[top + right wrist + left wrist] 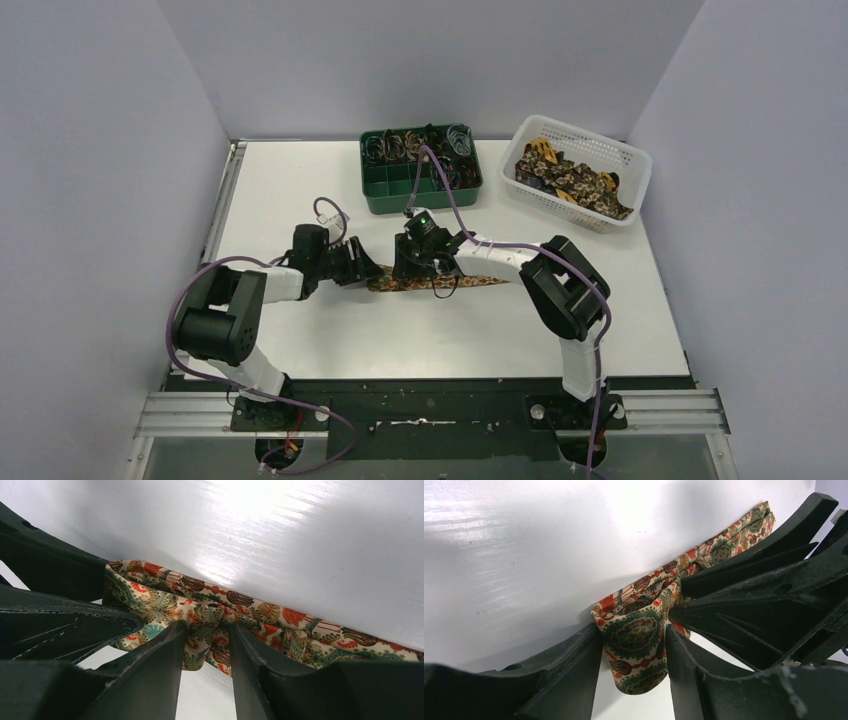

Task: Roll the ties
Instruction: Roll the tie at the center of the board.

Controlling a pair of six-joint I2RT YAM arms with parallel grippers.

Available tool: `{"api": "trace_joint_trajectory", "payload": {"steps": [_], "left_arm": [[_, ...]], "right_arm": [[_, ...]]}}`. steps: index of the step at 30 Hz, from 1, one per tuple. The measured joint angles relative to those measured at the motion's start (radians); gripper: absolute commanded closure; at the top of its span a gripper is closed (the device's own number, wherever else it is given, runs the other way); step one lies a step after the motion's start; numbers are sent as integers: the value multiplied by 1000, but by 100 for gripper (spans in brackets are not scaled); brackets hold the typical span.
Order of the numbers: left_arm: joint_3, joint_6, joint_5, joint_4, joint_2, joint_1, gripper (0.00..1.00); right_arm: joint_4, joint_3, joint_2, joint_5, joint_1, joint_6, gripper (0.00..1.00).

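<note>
White table (300, 190), pale grey walls on three sides, both arms reaching to mid-table from the near edge.

Left gripper (365, 270) is down at the left end of a tie (480, 283). The tie lies as a flat strip across the middle of the table, running left-right. In the wrist view the left gripper (631, 630) has its jaws about halfway apart. The tie's end (634, 640) is folded over into a loop that fills the gap. Both fingers (574, 665) touch the fabric, but it does not grip the fold yet. The rest of the strip (724, 550) runs away flat on the table. Print up close: cream with red and green medallions.

Right gripper (425, 268) is just beside the left one, over the same tie a bit further along. In the wrist view the right gripper (207, 630) has part-open jaws over a bunched-up pleat of the tie (280, 615). The fingers (155, 660) stand apart, not pressing the cloth between them. The strip stretches off to the right, flat on the surface.

Green tray (420, 203) sits at the far edge, with thin coloured loops (455, 140) in its back compartments. The loops are coils.

White basket (640, 165) is at far right, holding a heap of more ties (570, 180).
</note>
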Motion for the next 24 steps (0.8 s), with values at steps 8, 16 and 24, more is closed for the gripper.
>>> {"api": "trace_joint_trajectory", "payload": {"steps": [8,16,24], "left_arm": [[0,0,0,-21,-18,-6,41],[0,6,-13,-72,-43,-9,40],[5,-19,-61,-82,-41,-28,55]], "right_arm": [[0,0,0,-1,0,0,62],[0,0,0,-2,0,0,62],[0,0,0,-6,0,1,62]]}}
